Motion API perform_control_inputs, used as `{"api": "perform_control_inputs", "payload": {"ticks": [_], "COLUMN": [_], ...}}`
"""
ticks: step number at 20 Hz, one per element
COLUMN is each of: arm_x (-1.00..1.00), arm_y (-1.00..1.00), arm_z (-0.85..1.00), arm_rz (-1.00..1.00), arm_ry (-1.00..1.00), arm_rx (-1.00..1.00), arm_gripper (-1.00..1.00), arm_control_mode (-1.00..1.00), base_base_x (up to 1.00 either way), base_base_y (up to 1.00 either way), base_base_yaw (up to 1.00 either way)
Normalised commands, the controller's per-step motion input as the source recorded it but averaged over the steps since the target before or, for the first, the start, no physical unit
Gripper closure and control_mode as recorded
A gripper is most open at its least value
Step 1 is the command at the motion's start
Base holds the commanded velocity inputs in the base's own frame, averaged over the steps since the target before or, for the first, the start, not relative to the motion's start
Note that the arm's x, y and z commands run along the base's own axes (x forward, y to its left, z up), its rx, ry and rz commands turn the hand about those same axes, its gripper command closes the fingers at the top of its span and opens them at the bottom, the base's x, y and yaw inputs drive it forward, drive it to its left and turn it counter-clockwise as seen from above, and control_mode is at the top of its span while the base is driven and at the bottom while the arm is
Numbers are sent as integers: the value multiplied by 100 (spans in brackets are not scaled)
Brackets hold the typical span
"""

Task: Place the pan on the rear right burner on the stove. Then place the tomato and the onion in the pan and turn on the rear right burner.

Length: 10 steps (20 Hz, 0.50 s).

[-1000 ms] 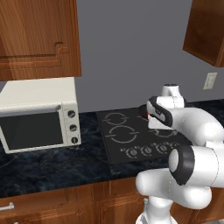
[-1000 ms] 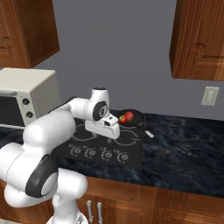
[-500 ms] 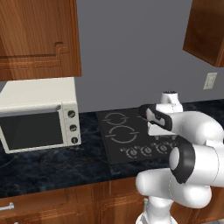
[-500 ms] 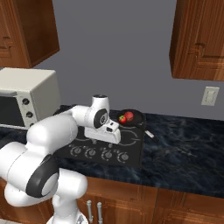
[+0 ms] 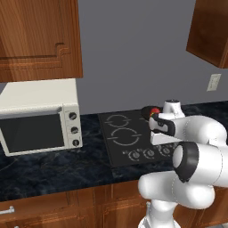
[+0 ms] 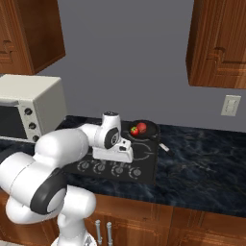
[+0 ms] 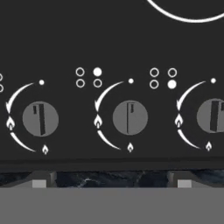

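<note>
The black pan [image 6: 150, 130] sits at the back right of the stove [image 6: 147, 162], covering the rear right burner. A red tomato [image 6: 134, 130] and a reddish onion [image 6: 142, 127] lie inside it; in the left base view the pan [image 5: 146, 112] peeks out behind my hand. My gripper [image 7: 113, 181] hangs open, low over the knob row, with nothing between its fingertips [image 7: 41, 182]. Straight ahead of it is the middle knob [image 7: 130, 117], pointer upright. The four-dot marker [image 7: 97, 71] beside it has its upper right dot filled. Other knobs [image 7: 40, 119] [image 7: 213, 115] flank it.
A white microwave [image 5: 40, 116] stands on the dark counter [image 5: 53, 164] left of the stove. Wooden wall cabinets [image 6: 218, 43] hang overhead. The curve of a front burner ring [image 7: 183, 18] lies beyond the knobs.
My hand has come down and forward from beside the pan to just above the knob row. The pan, tomato and onion have stayed put.
</note>
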Motion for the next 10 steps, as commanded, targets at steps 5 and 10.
{"api": "perform_control_inputs", "payload": {"ticks": [5, 10], "arm_x": [1, 5], "arm_y": [-3, -11], "arm_z": [-23, -10], "arm_rz": [14, 13], "arm_ry": [0, 0], "arm_rx": [0, 2], "arm_gripper": [-100, -100], "arm_control_mode": [-100, -100], "base_base_x": [0, 0], "base_base_y": [0, 0], "base_base_yaw": [0, 0]}}
